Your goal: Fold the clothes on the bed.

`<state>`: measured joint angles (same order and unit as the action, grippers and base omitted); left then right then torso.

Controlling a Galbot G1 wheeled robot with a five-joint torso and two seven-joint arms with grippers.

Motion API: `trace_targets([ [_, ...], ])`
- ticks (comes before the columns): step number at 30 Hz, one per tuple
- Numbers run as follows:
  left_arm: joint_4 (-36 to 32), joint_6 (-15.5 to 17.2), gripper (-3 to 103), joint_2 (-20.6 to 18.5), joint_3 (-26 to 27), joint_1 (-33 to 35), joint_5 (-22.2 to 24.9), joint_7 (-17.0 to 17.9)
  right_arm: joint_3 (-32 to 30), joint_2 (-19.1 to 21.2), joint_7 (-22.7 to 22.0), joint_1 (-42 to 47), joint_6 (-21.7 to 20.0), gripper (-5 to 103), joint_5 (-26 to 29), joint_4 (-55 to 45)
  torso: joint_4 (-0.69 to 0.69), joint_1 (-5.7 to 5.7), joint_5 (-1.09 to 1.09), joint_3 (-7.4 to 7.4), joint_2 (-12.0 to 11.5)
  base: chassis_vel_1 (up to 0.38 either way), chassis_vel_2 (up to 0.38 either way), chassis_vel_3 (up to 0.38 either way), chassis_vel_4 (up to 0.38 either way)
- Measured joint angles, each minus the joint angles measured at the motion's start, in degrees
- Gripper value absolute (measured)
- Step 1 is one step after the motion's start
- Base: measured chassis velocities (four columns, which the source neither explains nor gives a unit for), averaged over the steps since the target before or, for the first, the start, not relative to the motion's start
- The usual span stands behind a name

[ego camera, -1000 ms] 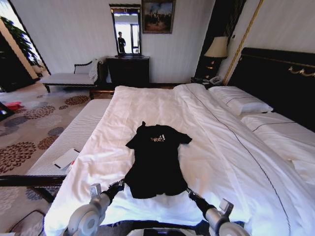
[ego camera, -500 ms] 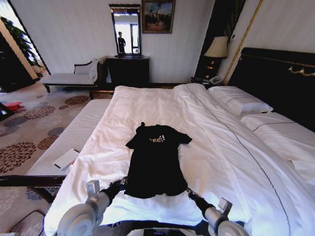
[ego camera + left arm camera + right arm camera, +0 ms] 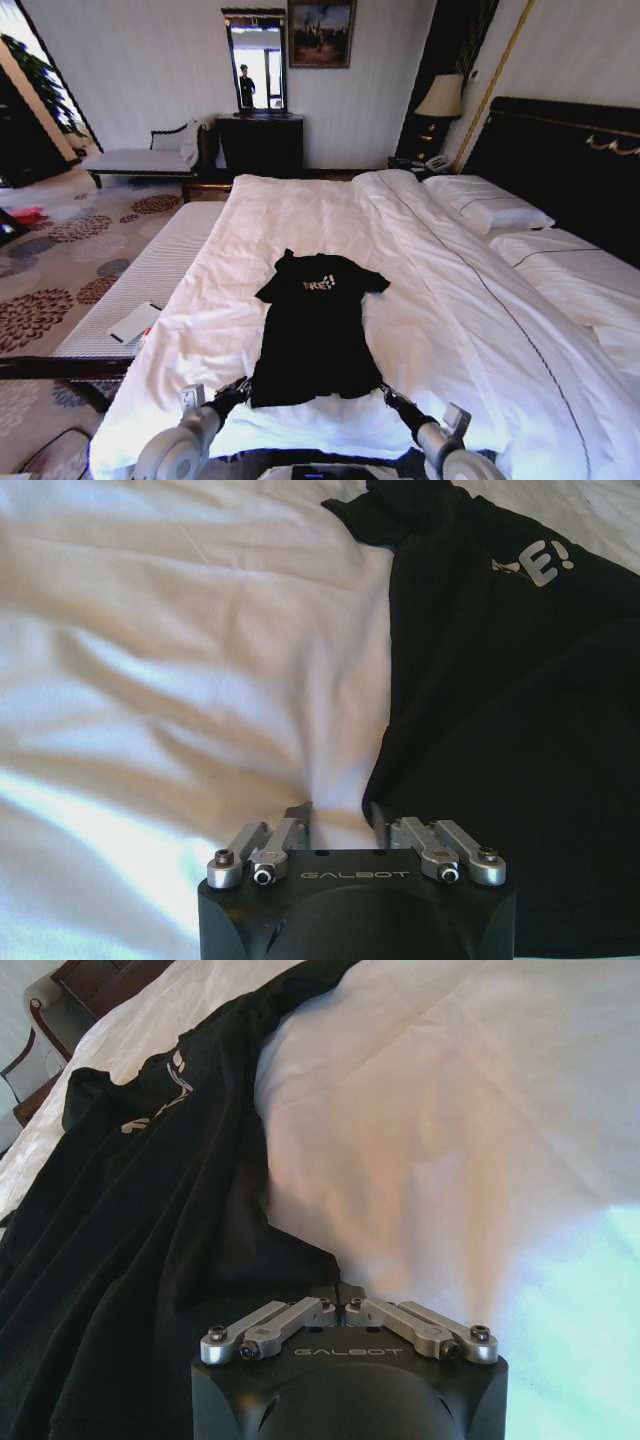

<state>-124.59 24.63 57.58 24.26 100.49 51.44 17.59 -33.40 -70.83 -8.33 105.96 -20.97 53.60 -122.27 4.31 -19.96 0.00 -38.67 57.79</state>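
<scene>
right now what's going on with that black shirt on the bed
A two-armed robot is working the bottom hem of a black T-shirt lying flat on the white duvet of the bed. The right gripper is shut on the hem's right corner. The left gripper sits open at the left corner, one finger on each side of the fabric edge. Nothing is folded yet.

You can read pale lettering on the T-shirt (image 3: 312,325) chest: "FREE!" from the head view, only "E!" from the left wrist. "GALBOT" stands on the housing of the left gripper (image 3: 340,820) and of the right gripper (image 3: 343,1300).
</scene>
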Motion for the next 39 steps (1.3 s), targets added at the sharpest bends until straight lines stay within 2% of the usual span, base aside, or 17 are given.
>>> trace_targets([
  [3, -2.06, -0.25, 50, -0.03, 0.24, 2.07, 0.04, -0.77, -0.02, 0.06, 0.01, -0.05, 0.04, 0, -0.47, -0.30, 0.01, 0.00, 0.00, 0.00, 0.00, 0.000, 0.000, 0.000, 0.000],
  [4, -2.06, -0.25, 50, -0.03, 0.24, 2.07, 0.04, -0.77, -0.02, 0.06, 0.01, -0.05, 0.04, 0, -0.47, -0.30, 0.01, 0.00, 0.00, 0.00, 0.00, 0.000, 0.000, 0.000, 0.000],
  [8, -5.27, -0.86, 72, -0.09, 1.79, 7.40, -0.50, -3.12, 0.07, 0.06, 0.03, 0.02, 0.03, 0, -0.78, -0.44, 0.00, 0.00, 0.00, 0.00, 0.00, 0.000, 0.000, 0.000, 0.000],
  [9, -5.27, -0.86, 72, -0.09, 1.79, 7.40, -0.50, -3.12, 0.07, 0.06, 0.03, 0.02, 0.03, 0, -0.78, -0.44, 0.00, 0.00, 0.00, 0.00, 0.00, 0.000, 0.000, 0.000, 0.000],
  [11, -5.46, -1.64, 83, -0.02, 2.12, 8.98, -1.73, -4.56, 0.12, 0.09, 0.03, 0.02, 0.04, 0, -0.80, -0.38, -0.01, 0.00, 0.01, 0.00, 0.00, 0.000, 0.000, 0.000, 0.000],
  [14, -4.72, -2.51, 88, 0.33, 1.80, 9.03, -2.77, -5.29, 0.14, 0.12, 0.03, 0.01, 0.04, 0, -0.80, -0.30, 0.00, 0.00, 0.01, 0.00, 0.00, 0.000, 0.000, 0.000, 0.000],
  [16, -4.02, -2.57, 97, 0.92, 0.94, 7.92, -3.17, -5.35, 0.14, 0.14, 0.03, 0.01, 0.04, 0, -0.77, -0.28, 0.00, 0.00, -0.01, 0.00, 0.00, 0.000, 0.000, 0.000, 0.000],
  [22, -3.81, -2.54, 100, 1.41, -1.05, 6.29, -3.85, -5.25, -0.03, 0.02, 0.10, 0.42, 0.04, 0, -0.98, -0.31, 0.01, 0.00, 0.00, 0.00, 0.00, 0.000, 0.000, 0.000, 0.000],
  [23, -4.39, -2.55, 103, 1.31, -1.09, 6.53, -3.85, -5.26, -0.04, 0.01, 0.11, 0.50, 0.04, 0, -1.09, -0.31, 0.01, 0.00, -0.01, 0.00, 0.00, 0.000, 0.000, 0.000, 0.000],
  [29, -4.64, -2.52, 96, 0.83, -0.91, 7.15, -3.60, -5.30, 0.12, 0.00, 0.11, 0.31, 0.05, 0, -1.10, -0.24, 0.01, 0.00, 0.00, 0.00, 0.00, 0.000, 0.000, 0.000, 0.000],
  [32, -3.63, -2.51, 81, 0.87, -1.16, 6.92, -3.43, -5.29, 0.34, -0.08, -0.10, -0.02, 0.02, 0, -1.02, -0.37, 0.00, 0.00, 0.00, 0.00, 0.00, 0.000, 0.000, 0.000, 0.000],
  [35, -3.02, -2.51, 75, 1.05, -1.54, 6.55, -3.43, -5.30, 0.32, -0.11, -0.17, -0.01, 0.00, 0, -0.99, -0.58, 0.00, 0.00, 0.00, 0.00, 0.00, 0.000, 0.000, 0.000, 0.000],
  [38, -1.96, -2.39, 59, 1.62, -2.28, 5.09, -3.71, -5.66, 0.13, 0.01, -0.17, 0.14, 0.00, 0, -0.96, -0.58, 0.00, 0.00, 0.00, 0.00, 0.00, 0.000, 0.000, 0.000, 0.000],
  [39, -1.96, -2.39, 59, 1.62, -2.28, 5.09, -3.71, -5.66, 0.13, 0.01, -0.17, 0.14, 0.00, 0, -0.96, -0.58, 0.00, 0.00, 0.00, 0.00, 0.00, 0.000, 0.000, 0.000, 0.000],
])
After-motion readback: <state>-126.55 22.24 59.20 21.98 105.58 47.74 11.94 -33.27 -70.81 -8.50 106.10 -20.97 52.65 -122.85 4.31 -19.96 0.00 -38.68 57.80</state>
